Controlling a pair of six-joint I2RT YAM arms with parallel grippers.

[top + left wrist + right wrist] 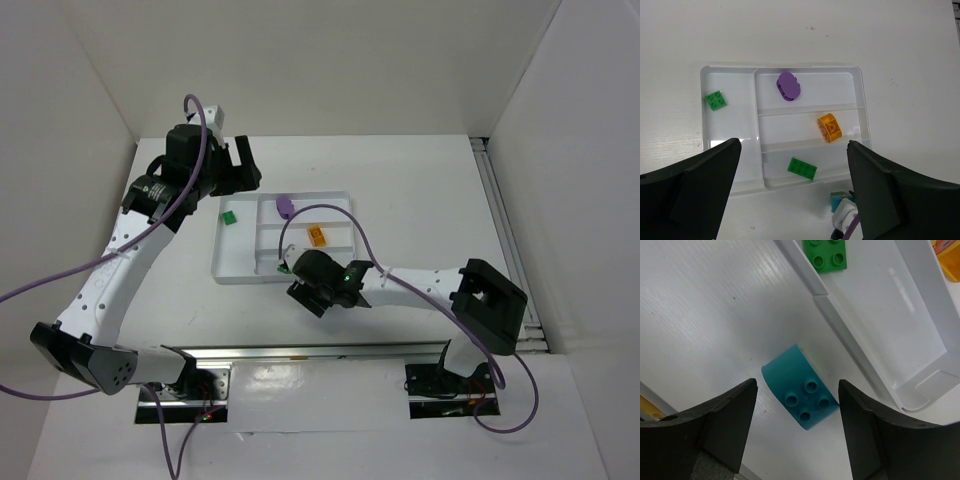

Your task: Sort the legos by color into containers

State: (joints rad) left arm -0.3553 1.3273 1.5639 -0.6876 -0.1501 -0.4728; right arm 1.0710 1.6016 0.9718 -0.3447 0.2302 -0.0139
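Just outside the near wall of the tray, toward its right end, a four-stud cyan plastic brick (799, 394) with one curved side lies studs-up on the table. It looks like the only piece not yet in a compartment, so picking it up is probably the step in hand.

The right gripper (797, 385) hangs directly over it, one black finger to each side. The jaws are spread and the brick sits squarely between them. The gaps are thin, and I cannot tell whether either finger touches the plastic yet. This straddle suits a pinch across the brick's width. The tray wall just beside it leaves little room on that side, which may be why the fingers sit along the wall and not across it.

Beyond the brick lies the shallow white plastic tray (866, 120), which has one long section on the left and shorter sections stacked near to far on the right. A longer green plastic brick (802, 168) lies in the nearest short section, close to the cyan one but across the wall. A rounded orange plastic brick (829, 127) sits in the middle short section, and an oval purple plastic piece (788, 86) in the far one. A small square green plastic brick (715, 100) rests in the long section, so the greens are split between two compartments.

The left gripper (238, 165) hovers at the tray's far left corner with its jaws fully spread and nothing in them. It is well apart from the cyan piece, likely held back to leave the right arm room. Around everything is the bare white table (420, 190).
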